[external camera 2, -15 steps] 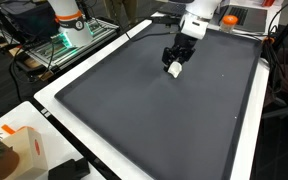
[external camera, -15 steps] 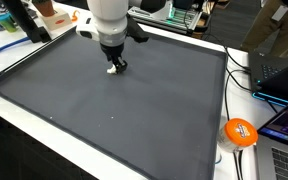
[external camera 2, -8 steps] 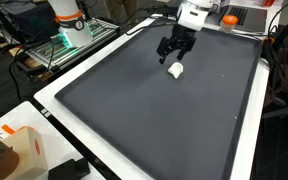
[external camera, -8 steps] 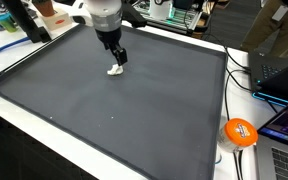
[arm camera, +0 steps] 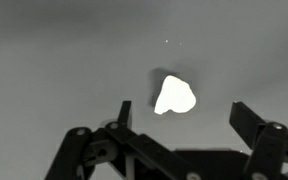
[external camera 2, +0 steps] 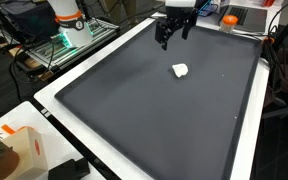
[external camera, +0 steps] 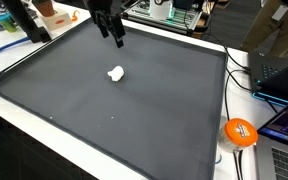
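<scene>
Mat (external camera: 134,120) gives open passage on every side of the small white lump (external camera: 116,73), its only obstacle. Gripper (external camera: 117,40) hangs above, jaws apart. Orange-lidded jar (external camera: 240,131) and laptop (external camera: 280,68) crowd one edge off the mat.

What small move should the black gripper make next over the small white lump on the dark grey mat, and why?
Probably withdraw further: the black gripper is open and clear of the small white lump it held a second ago, which lies free on the dark grey mat.
</scene>
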{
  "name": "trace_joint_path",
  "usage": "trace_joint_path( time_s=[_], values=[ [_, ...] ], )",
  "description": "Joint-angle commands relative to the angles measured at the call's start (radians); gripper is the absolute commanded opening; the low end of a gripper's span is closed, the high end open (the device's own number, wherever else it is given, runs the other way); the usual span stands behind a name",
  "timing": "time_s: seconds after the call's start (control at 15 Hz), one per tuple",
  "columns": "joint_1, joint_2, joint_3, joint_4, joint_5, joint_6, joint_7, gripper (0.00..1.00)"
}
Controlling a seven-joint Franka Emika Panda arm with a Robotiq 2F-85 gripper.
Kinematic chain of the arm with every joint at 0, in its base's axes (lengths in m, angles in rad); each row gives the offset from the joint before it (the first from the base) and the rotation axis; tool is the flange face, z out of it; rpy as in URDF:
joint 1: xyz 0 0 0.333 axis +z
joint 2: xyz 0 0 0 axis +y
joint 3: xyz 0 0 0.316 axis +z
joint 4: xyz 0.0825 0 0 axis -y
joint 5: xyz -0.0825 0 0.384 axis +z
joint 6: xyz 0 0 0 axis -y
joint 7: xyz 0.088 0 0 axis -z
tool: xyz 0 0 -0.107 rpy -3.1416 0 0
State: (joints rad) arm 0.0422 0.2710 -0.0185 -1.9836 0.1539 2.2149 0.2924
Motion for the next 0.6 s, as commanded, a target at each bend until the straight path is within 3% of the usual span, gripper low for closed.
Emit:
trace_joint_path(
  time_s=[0.0,0.27,0.53],
  values=[
    [-0.009,-0.017,0.004,-0.004,0.003,-0.003,-0.008,1.0],
    [-0.006,-0.007,0.005,-0.002,0.002,-0.003,-0.006,1.0],
    [0.019,0.042,0.005,0.098,-0.024,0.012,0.084,1.0]
  ],
)
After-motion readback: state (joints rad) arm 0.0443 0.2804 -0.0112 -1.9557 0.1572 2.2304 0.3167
